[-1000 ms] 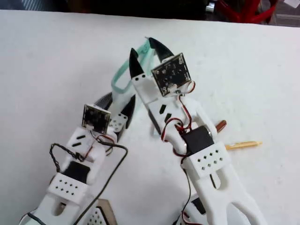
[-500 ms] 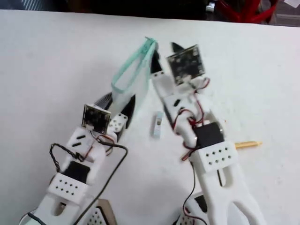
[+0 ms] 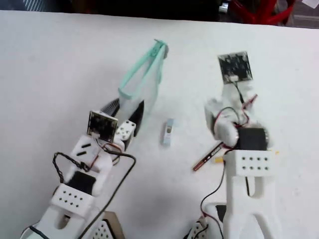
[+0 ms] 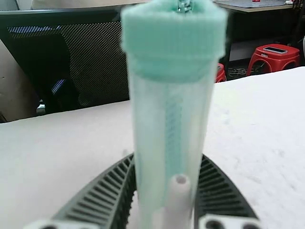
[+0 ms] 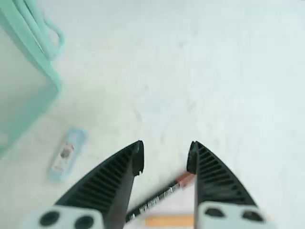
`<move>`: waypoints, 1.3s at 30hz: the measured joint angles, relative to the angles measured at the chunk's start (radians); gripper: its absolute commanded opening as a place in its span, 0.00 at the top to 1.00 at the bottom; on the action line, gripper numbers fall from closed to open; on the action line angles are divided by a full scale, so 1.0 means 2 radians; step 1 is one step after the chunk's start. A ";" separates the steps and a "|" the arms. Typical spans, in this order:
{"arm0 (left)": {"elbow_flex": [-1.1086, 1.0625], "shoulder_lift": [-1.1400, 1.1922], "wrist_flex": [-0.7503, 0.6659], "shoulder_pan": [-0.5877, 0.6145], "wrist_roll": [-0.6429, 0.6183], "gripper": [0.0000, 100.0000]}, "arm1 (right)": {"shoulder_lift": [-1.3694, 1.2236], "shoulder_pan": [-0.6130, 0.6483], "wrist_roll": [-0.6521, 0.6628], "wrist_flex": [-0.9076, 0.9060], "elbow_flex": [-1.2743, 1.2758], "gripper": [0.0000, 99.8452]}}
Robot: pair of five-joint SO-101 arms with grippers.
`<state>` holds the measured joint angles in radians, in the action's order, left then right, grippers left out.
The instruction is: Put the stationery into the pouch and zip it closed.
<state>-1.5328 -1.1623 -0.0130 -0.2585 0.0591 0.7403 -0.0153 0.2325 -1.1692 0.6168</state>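
Observation:
The pouch (image 3: 142,79), translucent with mint-green trim, stands on edge on the white table, its zipper end pointing to the far side. My left gripper (image 3: 127,107) is shut on its near end; in the left wrist view the pouch (image 4: 174,95) rises between the dark ribbed fingers (image 4: 107,202). My right gripper (image 5: 165,157) is open and holds nothing, hovering over the table to the right of the pouch (image 5: 24,90). Under it lie a black pencil with a red tip (image 5: 157,200) and an orange pencil (image 5: 169,221). A small light-blue eraser (image 3: 168,132) lies between the arms.
The black pencil (image 3: 208,156) lies near the right arm's wrist. The table's far edge runs along the top of the high view, with red stools (image 3: 261,10) beyond it. A chair (image 4: 71,71) stands behind the table.
The right arm has drawn back from the pouch's far end and swung to the right. The eraser and the black pencil have come into sight. The left arm has stayed still.

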 measured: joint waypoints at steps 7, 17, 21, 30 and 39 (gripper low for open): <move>0.000 0.000 0.000 0.000 0.000 0.82 | 0.001 -0.135 0.016 -0.019 0.027 0.86; 0.000 0.000 0.000 0.000 0.000 0.82 | 0.001 -0.266 -0.058 0.107 0.144 0.85; 0.000 0.000 0.000 0.000 0.000 0.83 | 0.001 -0.282 -0.066 0.122 0.157 0.85; 0.000 0.000 0.000 0.000 0.000 0.83 | -0.074 -0.285 -0.068 0.185 0.170 0.81; 0.000 0.000 0.000 0.000 0.000 0.83 | -0.287 -0.290 -0.099 0.217 0.104 0.84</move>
<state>-1.5328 -1.1623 -0.0130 -0.2585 0.0591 0.1665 -0.5953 0.0345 -0.7350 0.8239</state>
